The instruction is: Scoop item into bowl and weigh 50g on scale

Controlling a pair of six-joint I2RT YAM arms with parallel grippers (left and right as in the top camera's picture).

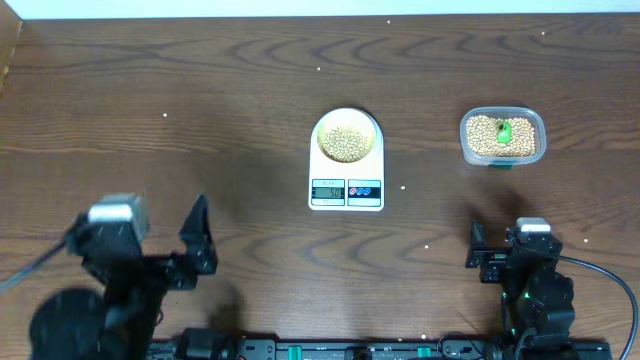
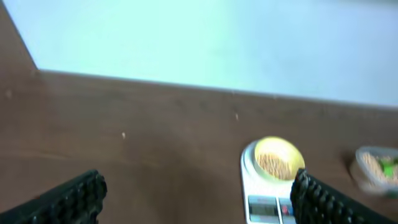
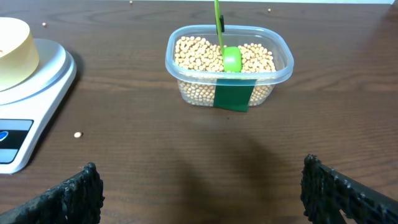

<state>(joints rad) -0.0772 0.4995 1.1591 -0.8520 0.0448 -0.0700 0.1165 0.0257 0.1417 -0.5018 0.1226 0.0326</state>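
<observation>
The white scale (image 1: 346,190) stands mid-table with the pale yellow bowl (image 1: 347,118) on it, and a layer of tan beans (image 1: 346,143) lies in the bowl. More beans (image 3: 193,53) fill a clear tub. My left gripper (image 1: 145,238) hovers open near the front left, well short of the scale. In the left wrist view the left gripper (image 2: 198,186) has nothing between its fingers, and the bowl (image 2: 277,146) and scale (image 2: 264,205) show ahead on the right. My right gripper (image 3: 202,186) is open and empty at the front right (image 1: 510,245), short of the tub.
The clear plastic tub (image 1: 503,137) stands right of the scale with a green scoop (image 3: 231,59) stuck in the beans and green tape on its front wall. One loose bean (image 3: 77,134) lies on the table (image 1: 200,120) beside the scale.
</observation>
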